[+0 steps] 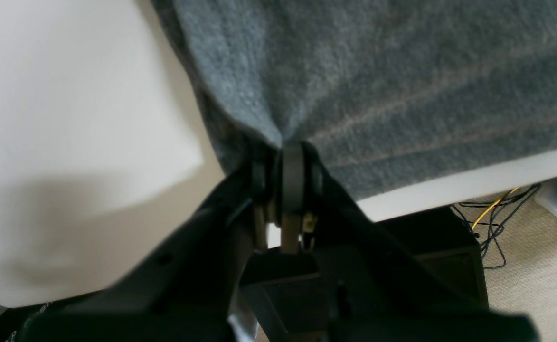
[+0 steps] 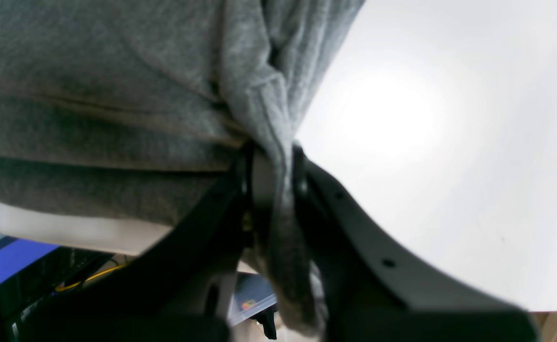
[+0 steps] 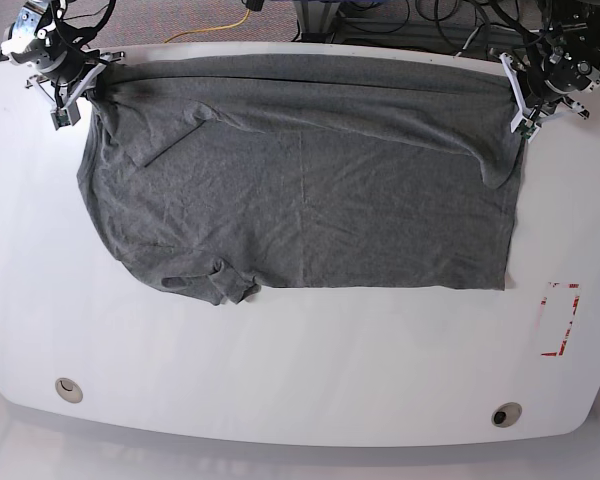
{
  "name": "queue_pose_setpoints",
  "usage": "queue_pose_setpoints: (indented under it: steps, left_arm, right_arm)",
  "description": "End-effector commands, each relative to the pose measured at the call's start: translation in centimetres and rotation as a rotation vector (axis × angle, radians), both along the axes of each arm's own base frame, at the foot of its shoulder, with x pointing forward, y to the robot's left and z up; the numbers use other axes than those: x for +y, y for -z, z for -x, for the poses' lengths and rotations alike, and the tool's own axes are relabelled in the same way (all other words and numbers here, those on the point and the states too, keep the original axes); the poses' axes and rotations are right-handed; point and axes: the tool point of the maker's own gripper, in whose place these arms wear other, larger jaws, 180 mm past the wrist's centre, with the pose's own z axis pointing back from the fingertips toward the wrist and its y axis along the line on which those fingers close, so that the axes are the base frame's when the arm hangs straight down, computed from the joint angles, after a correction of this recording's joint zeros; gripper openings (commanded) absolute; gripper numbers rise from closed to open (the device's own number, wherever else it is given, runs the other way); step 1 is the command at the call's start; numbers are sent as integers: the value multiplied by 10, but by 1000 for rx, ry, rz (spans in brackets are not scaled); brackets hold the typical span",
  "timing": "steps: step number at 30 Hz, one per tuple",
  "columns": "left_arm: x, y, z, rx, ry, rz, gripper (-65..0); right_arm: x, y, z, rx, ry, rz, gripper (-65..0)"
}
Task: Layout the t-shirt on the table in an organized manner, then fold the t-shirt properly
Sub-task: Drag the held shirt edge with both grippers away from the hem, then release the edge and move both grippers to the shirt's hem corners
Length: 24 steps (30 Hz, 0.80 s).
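Laying out: our left gripper [image 3: 528,118] and right gripper [image 3: 64,100] clench the t-shirt [image 3: 300,190] at the frame's upper corners; next, we should smooth its bunched lower-left sleeve on the counter [image 3: 280,370].

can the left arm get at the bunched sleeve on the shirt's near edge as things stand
Probably not yet. The left pincer is shut on the t-shirt's far corner, opposite the bunched sleeve. The bare table blocks nothing, but it must let go first.
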Motion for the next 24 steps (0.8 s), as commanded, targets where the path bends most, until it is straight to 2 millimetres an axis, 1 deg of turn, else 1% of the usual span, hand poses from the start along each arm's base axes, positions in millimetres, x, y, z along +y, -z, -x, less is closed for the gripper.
queue_pose_setpoints:
  steps: [1, 2, 4, 5, 6, 7, 8, 9, 12, 15, 16, 19, 20, 21, 22, 24]
  left_arm:
    - [17, 0, 14, 74, -9, -85, -546]
    - [18, 0, 15, 82, -11, -89, -515]
    - [21, -1, 17, 95, -14, -102, -426]
    - [21, -1, 15, 93, -15, -103, -396]
    - [22, -4, 11, 82, -17, -106, -351]
    - [22, -5, 9, 76, -18, -107, -325]
    - [22, -5, 8, 73, -18, -108, -288]
    - [22, -6, 7, 70, -17, -109, -267]
    - [24, -9, 3, 61, -14, -124, -257]
    - [25, -11, -2, 49, -14, -130, -257]
    - [25, -13, -8, 34, -15, -130, -257]
    - [24, -22, -22, -8, -9, -137, -257]
    - [24, -24, -24, -16, -8, -138, -257]
    - [23, -29, -32, -41, -4, -142, -257]
    - [23, -31, -35, -50, -3, -143, -257]
    - [22, -40, -47, -88, -1, -147, -256]
  right_arm:
    - [-9, -9, -4, -16, -4, 36, -617]
    - [-9, -9, -4, -16, -4, 36, -604]
    - [-9, -9, -4, -14, -5, 38, -537]
    - [-10, -9, -4, -15, -2, 40, -506]
    - [-10, -9, -4, -15, -1, 41, -457]
    - [-10, -9, -4, -15, -1, 41, -419]
    - [-11, -9, -4, -16, 1, 41, -361]
    - [-11, -9, -4, -16, 1, 41, -315]
    - [-10, -12, -6, -24, -4, 43, -200]
    - [-9, -21, -12, -49, -21, 62, -127]
    - [-7, -26, -16, -65, -32, 69, -103]
    - [-4, -38, -22, -94, -58, 93, -67]
    - [-2, -42, -24, -106, -65, 100, -62]
    - [0, -50, -29, -127, -80, 113, -55]
    - [0, -52, -30, -133, -84, 119, -55]
    - [3, -60, -36, -157, -100, 136, -55]
